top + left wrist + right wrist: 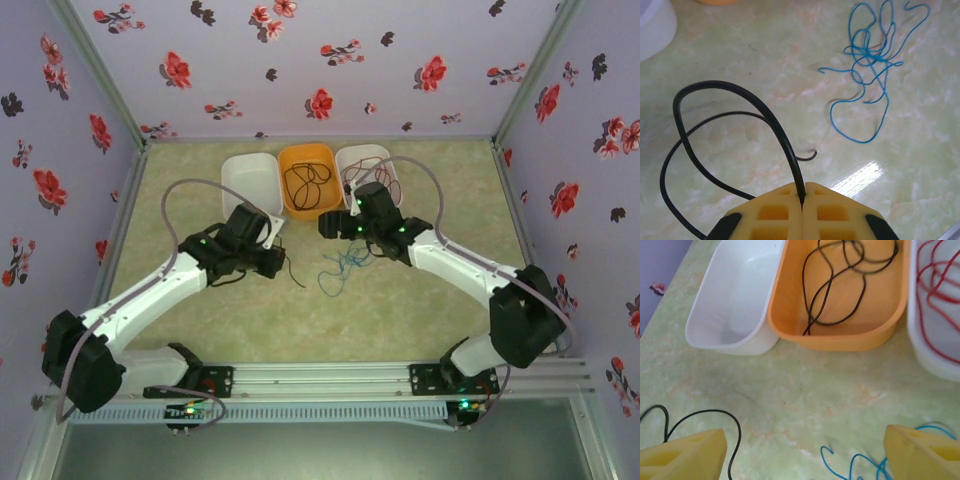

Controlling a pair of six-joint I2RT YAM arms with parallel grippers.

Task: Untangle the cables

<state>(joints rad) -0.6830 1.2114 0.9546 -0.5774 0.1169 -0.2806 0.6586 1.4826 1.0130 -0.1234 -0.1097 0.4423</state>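
The left gripper [802, 194] has its yellow ribbed jaws pressed fully together, pinching a thin black cable [770, 118] right at the seam between the pads. From there the wire arches up and out in two wide loops over the pale green marbled tabletop [420, 310], with a short hooked end lying flat on the surface. The right gripper [802, 440] has its yellow jaws spread wide, and nothing is between them or touching them. Four cables can be counted. One is the black one in the left jaws. A second black cable [805, 330] lies coiled inside the orange oval plastic tub [840, 342]. A red cable [919, 310] is looped inside the white plastic tub to the right [927, 357]. A light blue curly cable [867, 60] lies loose on the table. There are three tubs in a row, the third being the white plastic tub to the left [725, 342]. The blue cable lies ahead and to the right of the closed left jaws, well apart from them. Its nearest curls reach just beside one finger of the right gripper, while a black strand curves close by the other finger.
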